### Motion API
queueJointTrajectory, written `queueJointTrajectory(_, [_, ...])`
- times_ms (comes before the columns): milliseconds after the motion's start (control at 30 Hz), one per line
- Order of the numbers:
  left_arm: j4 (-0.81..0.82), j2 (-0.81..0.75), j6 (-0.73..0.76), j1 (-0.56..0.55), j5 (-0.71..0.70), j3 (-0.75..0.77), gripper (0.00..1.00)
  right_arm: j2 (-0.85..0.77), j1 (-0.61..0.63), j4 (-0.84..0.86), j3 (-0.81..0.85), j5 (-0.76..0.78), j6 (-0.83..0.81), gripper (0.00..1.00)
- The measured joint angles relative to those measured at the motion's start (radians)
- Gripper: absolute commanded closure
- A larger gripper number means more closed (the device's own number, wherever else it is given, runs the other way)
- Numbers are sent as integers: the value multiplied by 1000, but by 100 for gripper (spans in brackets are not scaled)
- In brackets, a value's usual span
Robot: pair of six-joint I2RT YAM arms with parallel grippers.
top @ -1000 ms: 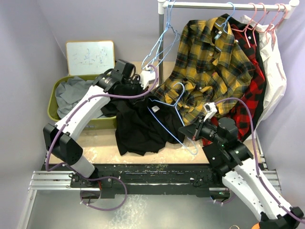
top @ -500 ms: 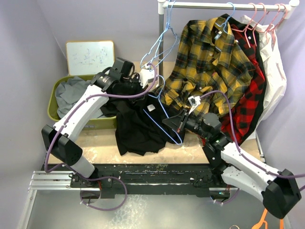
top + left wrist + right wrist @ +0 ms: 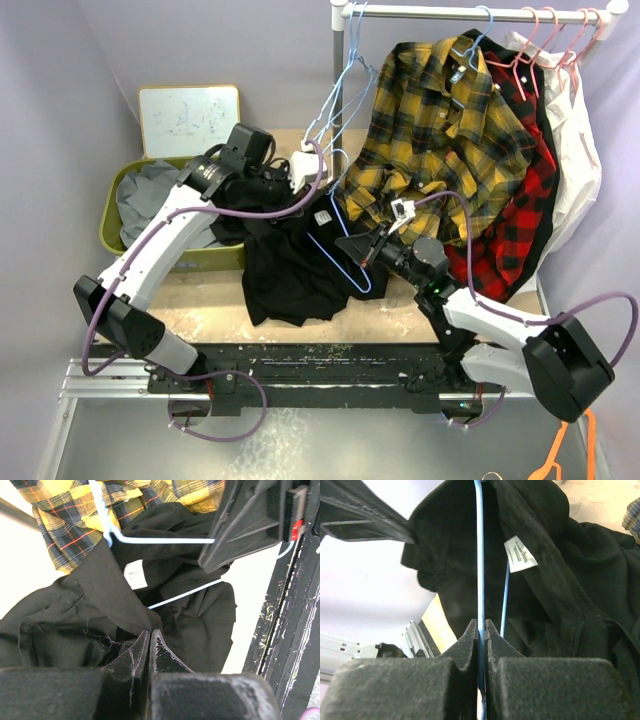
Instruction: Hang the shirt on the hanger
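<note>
The black shirt (image 3: 290, 275) lies crumpled on the table, its collar end lifted. My left gripper (image 3: 277, 182) is shut on a fold of the shirt near the collar; in the left wrist view the gripper (image 3: 149, 631) pinches black fabric (image 3: 105, 595). My right gripper (image 3: 357, 248) is shut on the light-blue hanger (image 3: 340, 262), which reaches leftward into the shirt. In the right wrist view the gripper (image 3: 481, 622) clamps the hanger wire (image 3: 480, 550), which runs up into the shirt's opening (image 3: 555, 595) beside a white label (image 3: 520, 554). The hanger's far end is hidden in fabric.
A green bin (image 3: 110, 235) holding a grey garment (image 3: 140, 195) stands at the left, with a whiteboard (image 3: 188, 120) behind it. A rail (image 3: 450, 12) at the back carries spare blue hangers (image 3: 335, 100), a yellow plaid shirt (image 3: 440, 130), a red plaid shirt (image 3: 520, 210) and pink hangers (image 3: 555, 35).
My right gripper has moved left and up with the hanger, pushing it into the black shirt. My left gripper has shifted slightly left, still holding the shirt.
</note>
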Motion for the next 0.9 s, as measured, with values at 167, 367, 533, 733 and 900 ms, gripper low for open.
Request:
queueJointTrajectory(167, [-9, -3, 14, -1, 31, -10, 99, 96, 0, 93, 0, 0, 0, 100])
queueJointTrajectory(367, [-9, 2, 15, -1, 27, -66, 0, 148, 0, 156, 0, 5, 0, 100])
queueJointTrajectory(533, [-18, 6, 29, 35, 142, -100, 1, 191, 0, 202, 0, 3, 0, 100])
queueJointTrajectory(733, [-29, 46, 131, 219, 326, -27, 1, 232, 0, 240, 0, -3, -7, 100])
queueJointTrajectory(900, [0, 133, 247, 231, 370, 78, 1, 248, 0, 250, -1, -4, -15, 100])
